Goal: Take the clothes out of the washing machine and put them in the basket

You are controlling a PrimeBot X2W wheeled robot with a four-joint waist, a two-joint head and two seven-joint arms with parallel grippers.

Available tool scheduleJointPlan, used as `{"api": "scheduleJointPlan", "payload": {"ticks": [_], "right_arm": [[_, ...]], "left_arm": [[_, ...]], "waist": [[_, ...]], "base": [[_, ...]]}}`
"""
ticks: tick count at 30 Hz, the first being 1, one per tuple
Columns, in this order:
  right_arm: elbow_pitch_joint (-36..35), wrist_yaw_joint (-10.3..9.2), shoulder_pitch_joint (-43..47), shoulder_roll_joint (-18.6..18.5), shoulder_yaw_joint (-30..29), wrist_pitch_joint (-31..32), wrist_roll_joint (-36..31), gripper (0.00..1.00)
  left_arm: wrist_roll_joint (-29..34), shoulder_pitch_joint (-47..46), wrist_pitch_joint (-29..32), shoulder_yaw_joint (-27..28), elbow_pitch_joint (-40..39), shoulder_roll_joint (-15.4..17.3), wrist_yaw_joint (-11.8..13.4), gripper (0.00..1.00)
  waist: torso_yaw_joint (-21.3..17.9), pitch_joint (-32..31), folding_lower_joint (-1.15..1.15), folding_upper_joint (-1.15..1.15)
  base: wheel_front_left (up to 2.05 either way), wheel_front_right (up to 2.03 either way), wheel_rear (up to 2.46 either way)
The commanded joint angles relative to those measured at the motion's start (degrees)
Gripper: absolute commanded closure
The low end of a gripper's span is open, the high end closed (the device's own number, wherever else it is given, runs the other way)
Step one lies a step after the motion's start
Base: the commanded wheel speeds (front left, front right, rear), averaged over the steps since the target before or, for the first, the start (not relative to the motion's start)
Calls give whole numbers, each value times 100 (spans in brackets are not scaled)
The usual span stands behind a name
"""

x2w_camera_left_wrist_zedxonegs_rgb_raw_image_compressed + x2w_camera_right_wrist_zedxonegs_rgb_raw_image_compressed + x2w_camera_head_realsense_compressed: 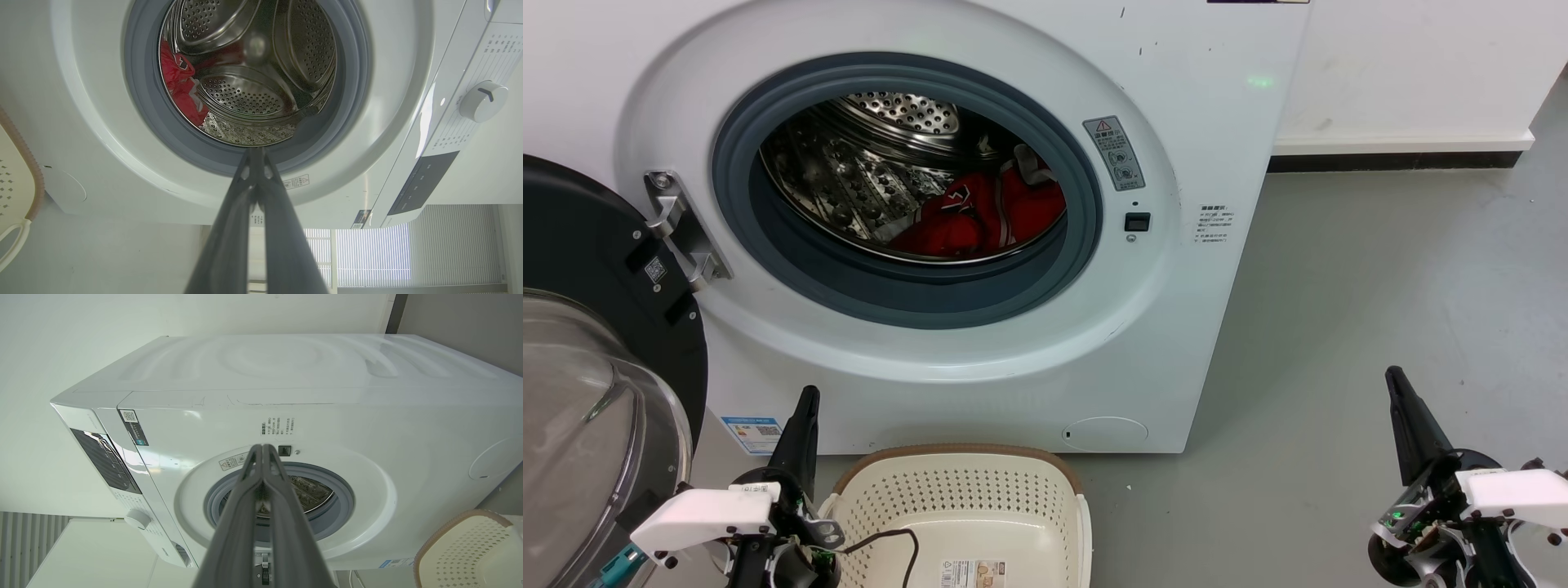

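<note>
head view: washing machine (1013, 392) stood with its door (605, 245) swung open at its left, so the drum (866, 171) was reachable.
clothes (980, 216): red bundle low in the machine's drum.
basket (956, 490): on the floor (1339, 310) at the machine's foot, likely to catch the load.
left fingers (800, 433): pressed together, holding nothing, below the porthole (915, 294).
right fingers (1413, 425): together, off the machine's right side.
writing: warning sticker (1113, 153) beside the porthole; print too small to read.

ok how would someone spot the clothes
Find the big white washing machine with its door open. Inside the grey-rimmed porthole, the clothes lie bunched low in the steel drum. They are the only bright red thing there, with white trim.
</note>
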Motion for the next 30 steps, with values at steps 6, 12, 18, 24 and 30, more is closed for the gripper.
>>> {"api": "scheduleJointPlan", "payload": {"ticks": [6,12,18,24,30], "right_arm": [[7,-2,-78,16,0,3,-27,100],[7,-2,-78,16,1,3,-27,100],[7,-2,-78,16,1,2,-27,100],[24,0,13,0,2,-5,0,0],[83,-1,135,5,26,-129,-88,0]], "left_arm": [[7,-37,10,8,3,-6,-11,100],[7,-37,10,8,3,-6,-11,100],[7,-37,10,8,3,-6,-11,100],[1,11,-5,-4,25,-2,1,0],[166,126,-131,-28,28,-13,2,0]], "waist": [[0,0,0,0],[0,0,0,0],[0,0,0,0],[0,0,0,0],[2,2,0,0]], "base": [[0,0,0],[0,0,0],[0,0,0],[0,0,0],[0,0,0]]}}
